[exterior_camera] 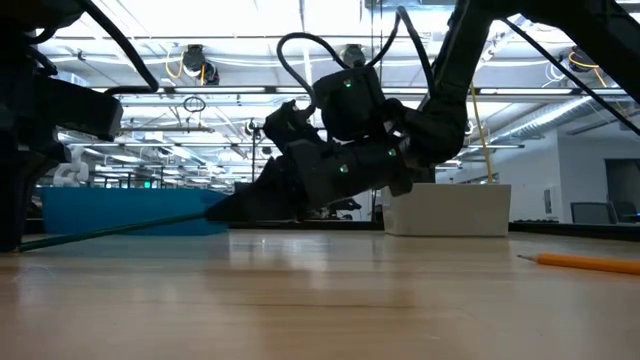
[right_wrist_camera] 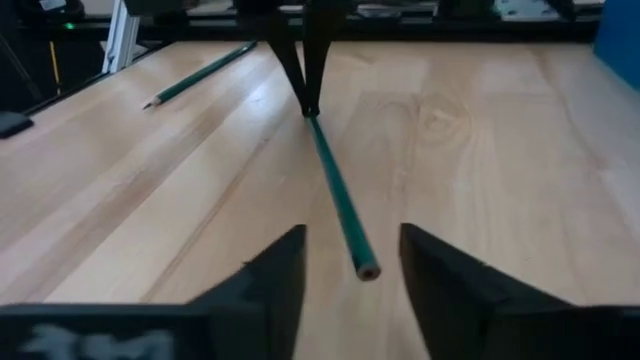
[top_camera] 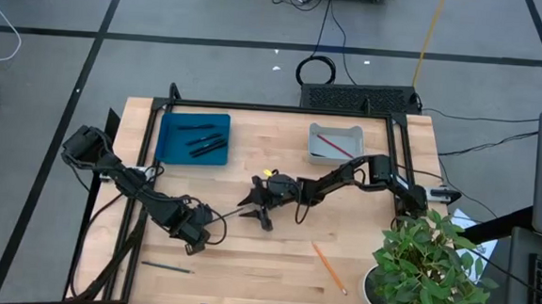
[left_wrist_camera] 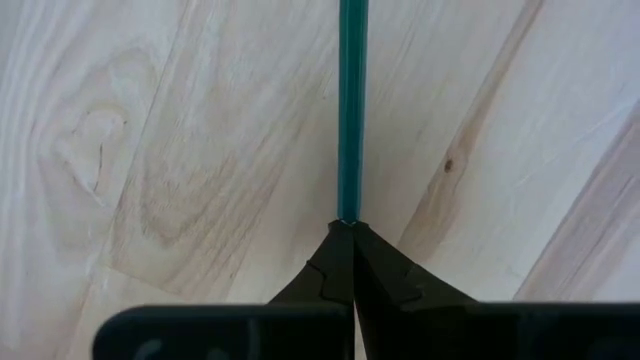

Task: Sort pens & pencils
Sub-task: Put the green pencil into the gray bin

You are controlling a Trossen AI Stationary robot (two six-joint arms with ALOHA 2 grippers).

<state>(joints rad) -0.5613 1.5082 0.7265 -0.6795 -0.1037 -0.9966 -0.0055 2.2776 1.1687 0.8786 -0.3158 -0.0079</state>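
Meanwhile the left hand [left_wrist_camera: 347,228] pinched one end of a green pencil [right_wrist_camera: 336,190]; the right hand [right_wrist_camera: 352,262] stood spread around its other end.

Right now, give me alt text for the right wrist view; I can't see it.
A green pencil is held over the wooden table, its near end between the right tool's open fingers and its far end pinched by the left tool. A second green pencil lies farther off.

Grey floor [top_camera: 213,16], perhaps concrete; ceiling lights [exterior_camera: 330,25]
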